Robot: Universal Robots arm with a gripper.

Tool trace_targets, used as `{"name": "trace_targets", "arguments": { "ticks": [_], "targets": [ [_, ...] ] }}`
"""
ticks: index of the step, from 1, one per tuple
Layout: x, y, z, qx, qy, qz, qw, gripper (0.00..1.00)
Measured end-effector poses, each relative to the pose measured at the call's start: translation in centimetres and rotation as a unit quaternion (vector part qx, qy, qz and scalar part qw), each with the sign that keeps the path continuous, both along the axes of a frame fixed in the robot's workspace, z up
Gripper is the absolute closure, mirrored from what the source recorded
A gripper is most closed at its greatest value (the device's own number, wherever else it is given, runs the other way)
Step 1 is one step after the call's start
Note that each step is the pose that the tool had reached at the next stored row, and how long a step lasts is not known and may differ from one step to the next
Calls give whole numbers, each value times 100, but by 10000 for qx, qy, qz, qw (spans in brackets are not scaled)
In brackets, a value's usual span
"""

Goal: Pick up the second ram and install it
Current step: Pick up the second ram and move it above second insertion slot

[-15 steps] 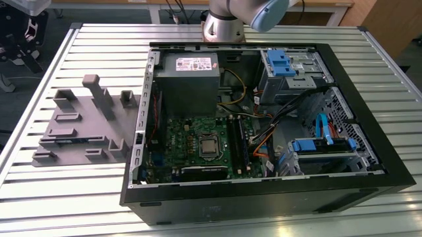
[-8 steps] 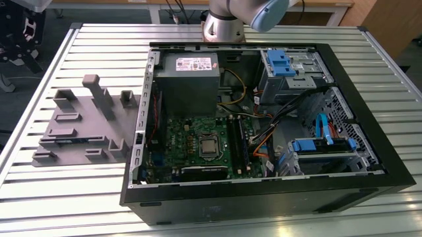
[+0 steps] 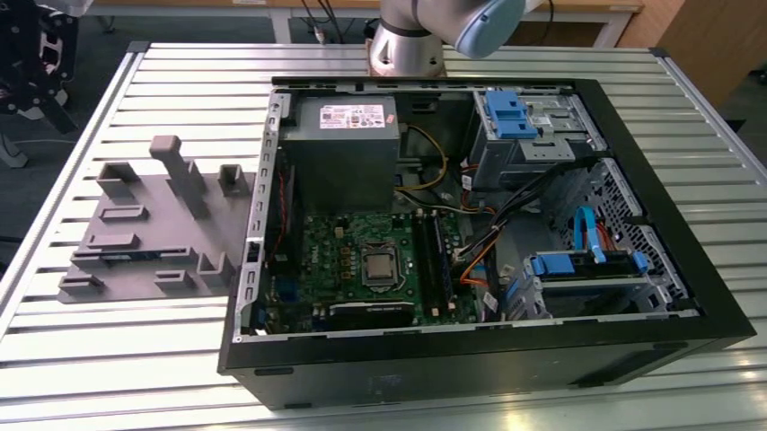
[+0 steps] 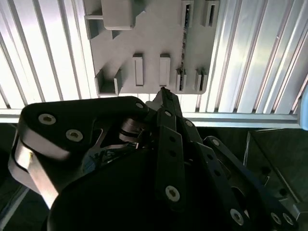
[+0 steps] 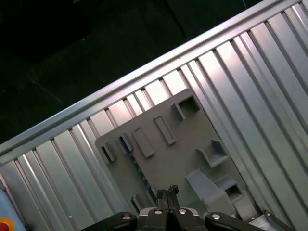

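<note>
Grey plastic forms the one tray (image 3: 168, 241), set on the slatted metal table (image 3: 120, 359) just beside the one open computer case (image 3: 480, 368), at the exterior view's left of it. One second ram (image 3: 124, 255) rests in that tray between low blocks, also seen in the first wrist view (image 5: 138, 166). One green motherboard (image 3: 341, 242) lies inside the case. The single gripper (image 5: 168, 191) hangs out past the table's edge at the exterior view's left, its fingertips pressed together on nothing, apart from the stick.
</note>
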State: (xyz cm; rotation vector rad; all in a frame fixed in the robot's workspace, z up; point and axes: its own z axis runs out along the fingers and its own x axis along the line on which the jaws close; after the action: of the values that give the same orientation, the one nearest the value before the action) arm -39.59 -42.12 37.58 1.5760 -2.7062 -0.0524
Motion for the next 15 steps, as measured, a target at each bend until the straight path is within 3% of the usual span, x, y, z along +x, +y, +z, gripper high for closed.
{"name": "trace_targets", "arguments": {
  "ticks": [9, 12, 15],
  "targets": [
    [-10, 0, -2, 0, 0, 539, 9985, 89],
    [-15, -1, -4, 0, 0, 745, 9972, 89],
    [-15, -1, -11, 0, -1, 998, 9950, 89]
  ]
}}
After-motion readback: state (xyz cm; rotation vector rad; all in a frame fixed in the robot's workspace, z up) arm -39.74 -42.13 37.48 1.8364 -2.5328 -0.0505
